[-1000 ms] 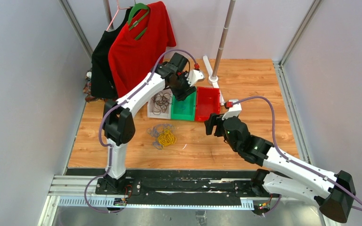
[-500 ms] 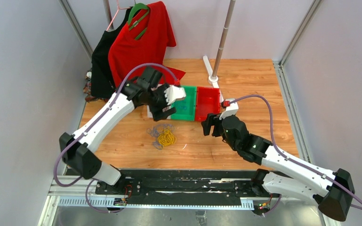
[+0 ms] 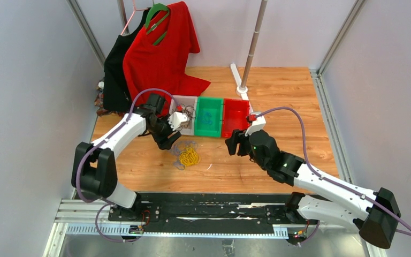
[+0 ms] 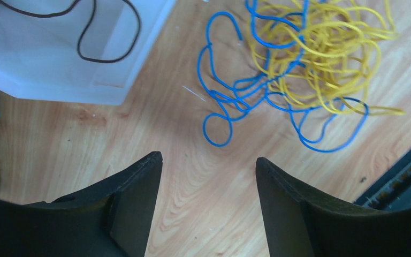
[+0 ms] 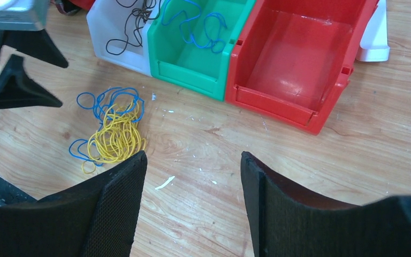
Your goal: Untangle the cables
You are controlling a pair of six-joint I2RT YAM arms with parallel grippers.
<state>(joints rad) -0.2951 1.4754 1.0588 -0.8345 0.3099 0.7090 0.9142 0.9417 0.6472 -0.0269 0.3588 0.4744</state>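
A tangle of yellow cable [image 3: 190, 157] and blue cable [image 3: 177, 150] lies on the wooden table in front of the bins. In the left wrist view the yellow loops [image 4: 321, 48] and blue loops [image 4: 230, 96] lie just ahead of my open, empty left gripper [image 4: 208, 160], not touching it. In the top view the left gripper [image 3: 170, 140] sits low at the tangle's upper left. My right gripper [image 3: 231, 145] is open and empty, right of the tangle; its view shows the yellow cable [image 5: 115, 140] and blue cable [image 5: 107, 101] to the left of its fingers.
Three bins stand in a row behind the tangle: a white bin [image 5: 104, 32] holding dark cables [image 5: 134, 19], a green bin [image 5: 192, 69] holding a blue cable [image 5: 198, 29], and a red bin [image 5: 294, 69]. Red and black shirts [image 3: 155, 59] hang at back left; a pole [image 3: 251, 48] stands behind the bins.
My left arm swung from above the bins down and left to the table beside the tangle. My right arm shifted slightly left.
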